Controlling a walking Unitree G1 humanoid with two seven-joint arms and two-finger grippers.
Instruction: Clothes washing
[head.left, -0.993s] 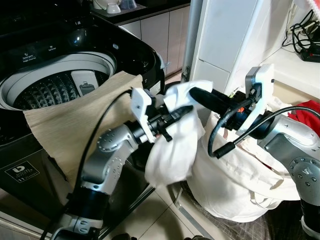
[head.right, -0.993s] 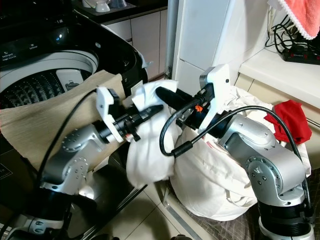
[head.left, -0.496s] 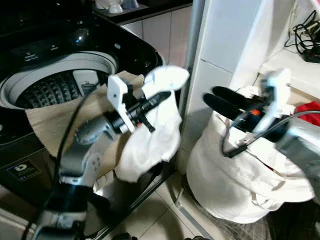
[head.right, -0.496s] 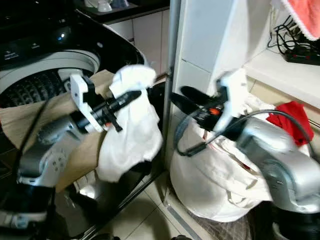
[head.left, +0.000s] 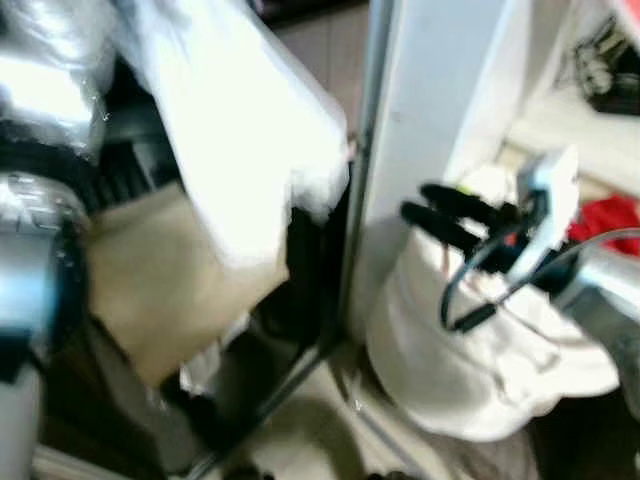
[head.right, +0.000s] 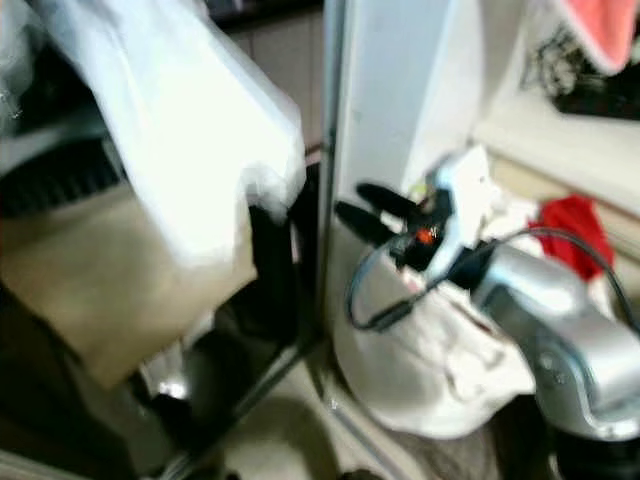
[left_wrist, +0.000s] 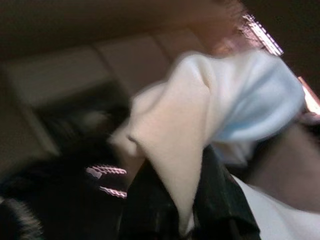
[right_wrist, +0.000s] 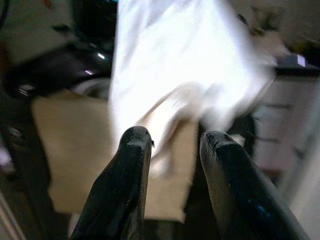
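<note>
Blurred laundry corner: dark washing machine (head.left: 300, 270) at left, tall white cabinet panel (head.left: 430, 110) in the middle, pale floor tiles (head.left: 310, 440) below. Beige cloth (head.left: 170, 280) draped over the machine's front edge. White laundry bag (head.left: 470, 360) bulging on the floor at the foot of the panel, red garment (head.right: 572, 225) just behind it, pink towel (head.right: 605, 25) hanging at upper right above a tangle of dark cables (head.left: 605, 75).

Left arm (head.left: 40, 200) raised very close to the head camera, a large silver smear at the left edge. Left gripper (left_wrist: 192, 200) seen in its wrist view with both black fingers (left_wrist: 220, 200) pinched on a fold of the white garment (head.left: 240, 120), cloth squeezed between them and bunched above the tips. Same garment hanging wide and bright across the upper left of the head views, over the machine and the beige cloth.

Right gripper (head.left: 450, 215) held out above the laundry bag, pointing toward the white garment, well apart from it. Fingers (right_wrist: 127, 190) parted by a moderate gap, nothing between them, touching nothing; through the gap, white garment and beige cloth beyond.

No writing or brand mark legible anywhere; too much motion blur.
</note>
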